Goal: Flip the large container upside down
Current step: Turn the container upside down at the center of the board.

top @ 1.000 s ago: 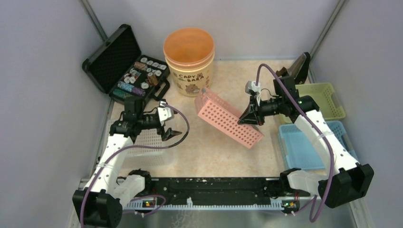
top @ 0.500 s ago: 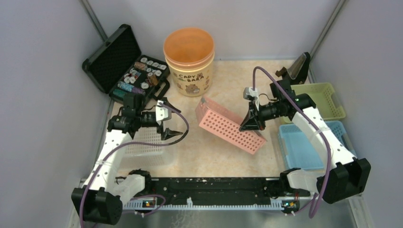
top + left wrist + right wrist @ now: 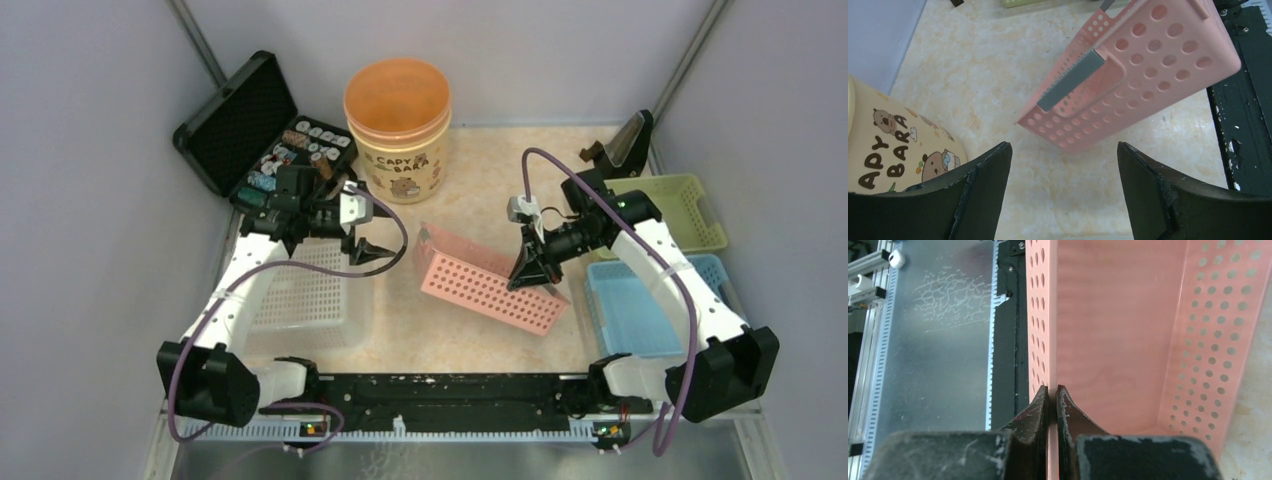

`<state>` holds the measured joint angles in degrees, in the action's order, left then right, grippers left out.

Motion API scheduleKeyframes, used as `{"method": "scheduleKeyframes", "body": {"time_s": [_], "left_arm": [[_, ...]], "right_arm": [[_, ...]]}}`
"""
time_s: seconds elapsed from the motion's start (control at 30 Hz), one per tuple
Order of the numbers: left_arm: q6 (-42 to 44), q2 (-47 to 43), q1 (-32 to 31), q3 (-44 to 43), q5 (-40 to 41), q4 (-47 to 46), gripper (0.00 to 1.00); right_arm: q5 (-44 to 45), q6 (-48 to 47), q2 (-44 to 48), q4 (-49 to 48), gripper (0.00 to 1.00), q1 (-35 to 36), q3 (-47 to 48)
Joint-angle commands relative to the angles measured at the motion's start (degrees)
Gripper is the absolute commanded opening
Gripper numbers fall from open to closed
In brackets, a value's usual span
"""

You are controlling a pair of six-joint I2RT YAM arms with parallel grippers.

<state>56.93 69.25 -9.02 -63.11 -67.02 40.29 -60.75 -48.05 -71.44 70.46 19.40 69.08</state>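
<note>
**Pink basket clamped in the right jaws, left jaws spread and empty**

The pink basket point(image 3: 488, 287) hangs tilted onto one long side over the middle of the table point(image 3: 480, 180). The right gripper point(image 3: 528, 275) is clenched on its perforated long wall, one finger inside point(image 3: 1070, 412) and one outside, the wall squeezed thin between them. Whether the basket's lower edge touches the table cannot be told.

The left gripper point(image 3: 385, 250) stands wide apart and grasps nothing. The basket's short end lies ahead of its tips, clear of both fingers point(image 3: 1148, 195). Beside its left finger stands the capybara tub point(image 3: 893, 150).
</note>
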Motion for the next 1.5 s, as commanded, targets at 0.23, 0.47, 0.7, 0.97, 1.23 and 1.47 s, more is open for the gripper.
{"method": "scheduleKeyframes", "body": {"time_s": [0.23, 0.47, 0.7, 0.97, 1.23, 1.47], "left_arm": [[-0.6, 5.2, -9.7, -5.5, 0.9, -3.3, 0.70], [5.3, 6.6, -12.4, -6.8, -0.4, 3.5, 0.51], [7.0, 6.1, -13.2, -5.7, -0.4, 5.0, 0.22], [11.9, 6.1, -14.1, -4.1, -0.9, 9.6, 0.44], [14.0, 5.9, -14.7, -1.6, -1.5, 11.1, 0.53], [14.5, 6.3, -14.8, 0.4, -0.7, 10.7, 0.46]], "right_arm": [[-1.3, -2.0, 0.0, 4.2, 0.00, 4.0, 6.1], [-0.9, -2.1, -0.2, 4.4, 0.00, 4.3, 6.3], [-0.7, -2.1, -1.2, 3.8, 0.00, 4.3, 6.6], [-1.0, -5.0, -4.1, 6.9, 0.00, 4.4, 9.1], [-1.9, -6.4, -8.0, 9.1, 0.00, 4.2, 12.9], [-3.4, -8.3, -9.9, 12.1, 0.00, 4.2, 15.9]]}}
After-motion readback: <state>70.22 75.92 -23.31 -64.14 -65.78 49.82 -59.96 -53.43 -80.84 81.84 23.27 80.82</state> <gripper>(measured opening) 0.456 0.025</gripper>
